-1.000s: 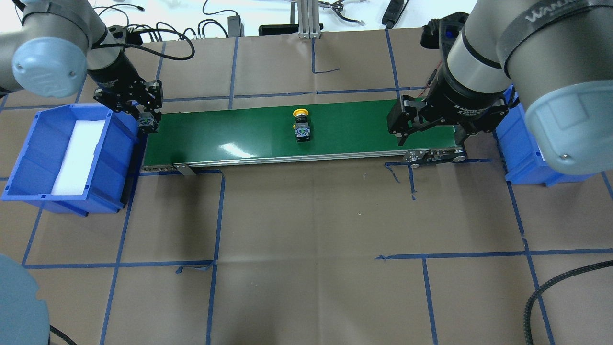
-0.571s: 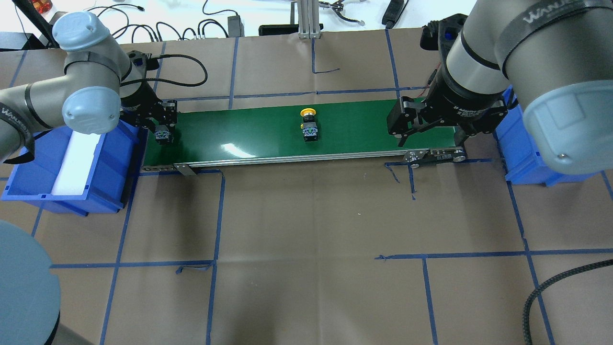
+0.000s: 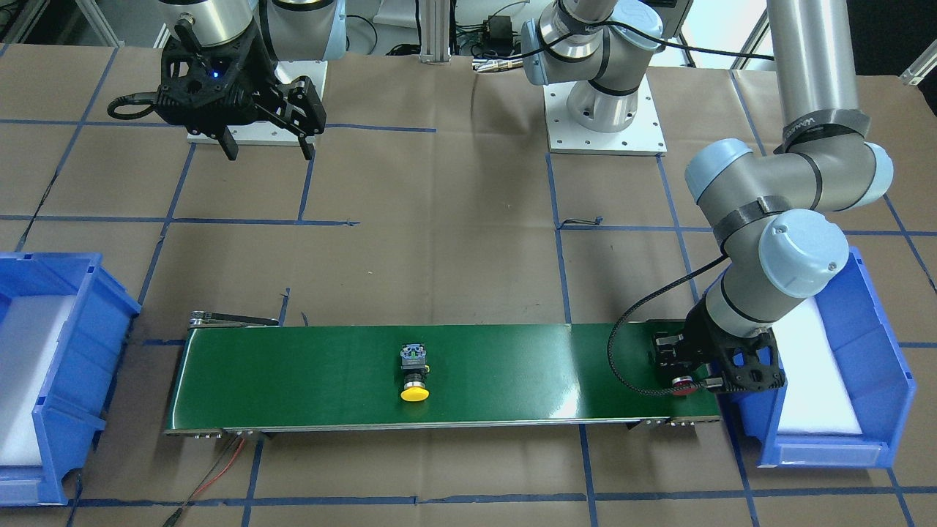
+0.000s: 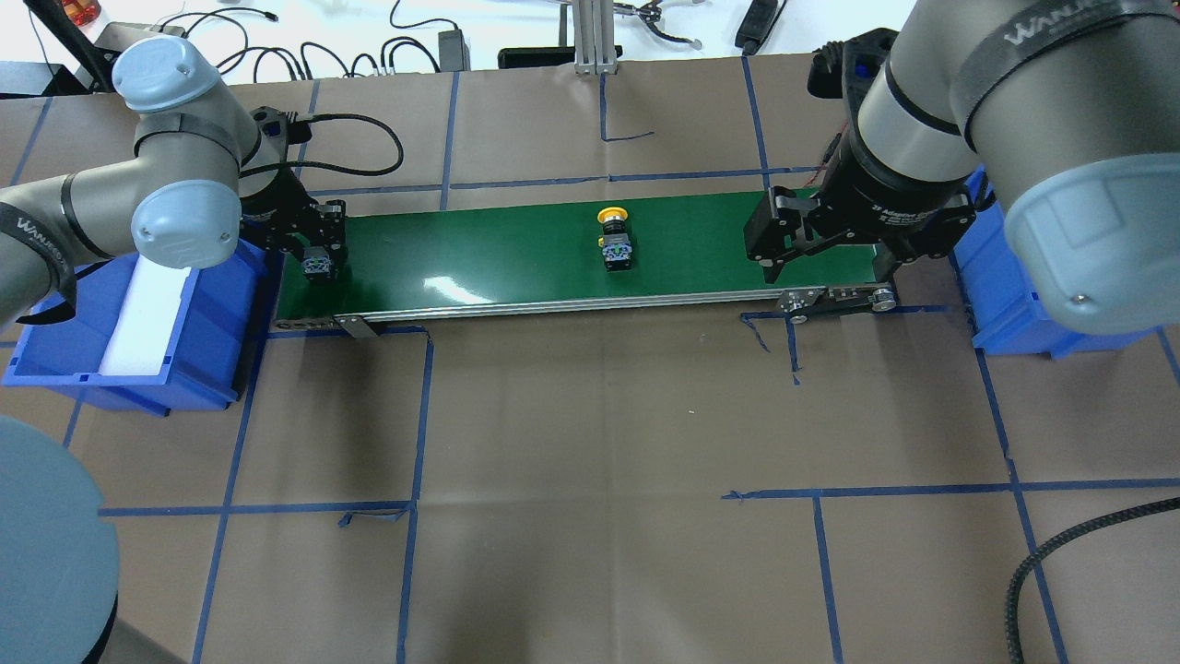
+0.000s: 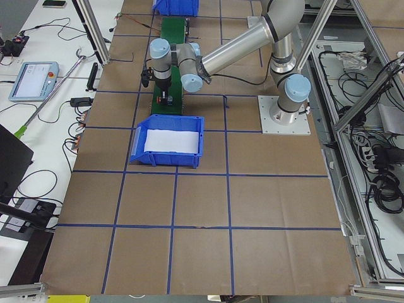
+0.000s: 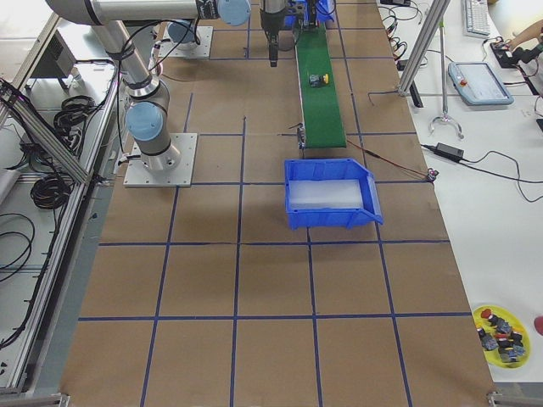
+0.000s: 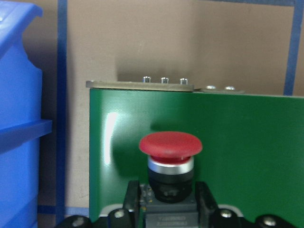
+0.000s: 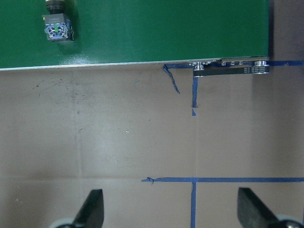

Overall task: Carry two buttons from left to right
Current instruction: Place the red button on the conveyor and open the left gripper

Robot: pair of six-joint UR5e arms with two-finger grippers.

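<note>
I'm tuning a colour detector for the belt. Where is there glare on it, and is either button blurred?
Overhead exterior: a white glare patch on the green belt, apart from the sharp yellow button. Left wrist-mounted: a pale streak beside the red button, which is sharp. Right wrist-mounted: no belt glare; the top edge crops the yellow button.

Green belt glossy, smooth, glare patches. Red button cap matt plastic, shiny metal collar beneath. Table covered in matt brown paper. Bin beside belt: blue plastic.
</note>
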